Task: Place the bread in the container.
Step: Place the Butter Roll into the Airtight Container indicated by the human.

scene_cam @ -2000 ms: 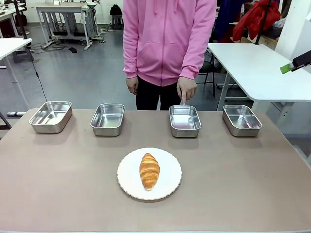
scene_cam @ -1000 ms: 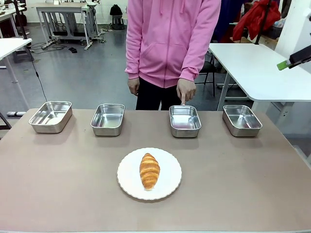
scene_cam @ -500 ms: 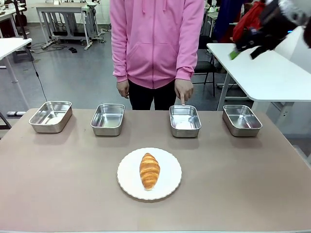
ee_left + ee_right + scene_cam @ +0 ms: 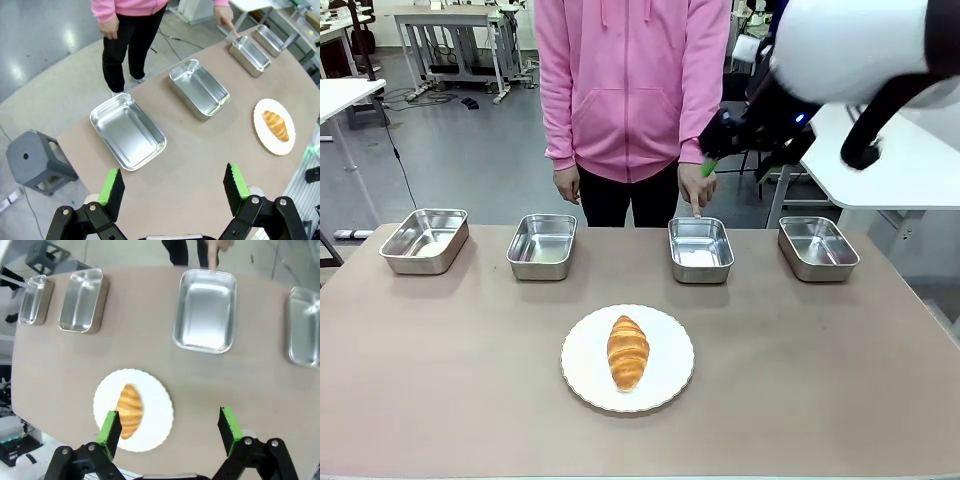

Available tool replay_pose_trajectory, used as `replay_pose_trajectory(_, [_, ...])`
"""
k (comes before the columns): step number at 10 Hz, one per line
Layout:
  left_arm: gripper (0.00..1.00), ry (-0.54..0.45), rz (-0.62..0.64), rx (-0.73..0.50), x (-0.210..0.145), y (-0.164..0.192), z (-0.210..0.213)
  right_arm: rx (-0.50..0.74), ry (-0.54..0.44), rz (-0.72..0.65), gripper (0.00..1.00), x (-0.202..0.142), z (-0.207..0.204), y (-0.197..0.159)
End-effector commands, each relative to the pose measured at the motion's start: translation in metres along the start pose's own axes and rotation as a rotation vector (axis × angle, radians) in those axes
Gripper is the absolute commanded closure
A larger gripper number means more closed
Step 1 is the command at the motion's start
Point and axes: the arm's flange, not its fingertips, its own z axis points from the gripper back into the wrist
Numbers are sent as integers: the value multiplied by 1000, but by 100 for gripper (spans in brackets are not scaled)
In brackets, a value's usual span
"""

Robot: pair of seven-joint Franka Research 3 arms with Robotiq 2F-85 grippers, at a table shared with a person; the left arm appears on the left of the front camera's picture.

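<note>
No lettering, label, brand mark, number or sign can be read on anything in view

I read the croissant (image 4: 628, 352) as golden-brown, with a ridged glossy crust and paler stripes. The plate (image 4: 672, 385) is white with a scalloped rim. The steel tray third from left (image 4: 700, 274) is shiny plain silver. The table (image 4: 440, 390) is matte pinkish-beige. The person's hoodie (image 4: 630, 90) is pink and the trousers (image 4: 620, 205) are black, I think. The left gripper (image 4: 173, 192) and right gripper (image 4: 169, 432) are black with green pads (image 4: 111, 189). The right arm (image 4: 850, 40) is white and the stool (image 4: 35, 160) grey.
</note>
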Motion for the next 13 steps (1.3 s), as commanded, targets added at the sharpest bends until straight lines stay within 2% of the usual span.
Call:
replay_pose_trajectory(1, [0,-2,-6,3,1,0,2,-20,-26,-98,0,-29,-25,18])
replay_pose_trajectory(2, [0,-2,-6,3,1,0,2,-69,-1,-92,0,-50,-43,34])
replay_pose_trajectory(4, [0,-2,-6,3,1,0,2,-86,37,-34,0,-81,-66,44])
replay_pose_trajectory(5, [0,-2,-6,3,1,0,2,-57,80,-44,0,-85,-62,41])
replay_pose_trajectory(6, [0,-2,-6,3,1,0,2,-62,53,-49,0,-74,-62,41])
replay_pose_trajectory(11, [0,-2,-6,3,1,0,2,-58,62,-51,0,-77,-63,40])
replay_pose_trajectory(13, [0,-2,-6,3,1,0,2,-127,70,-48,0,-91,-71,87])
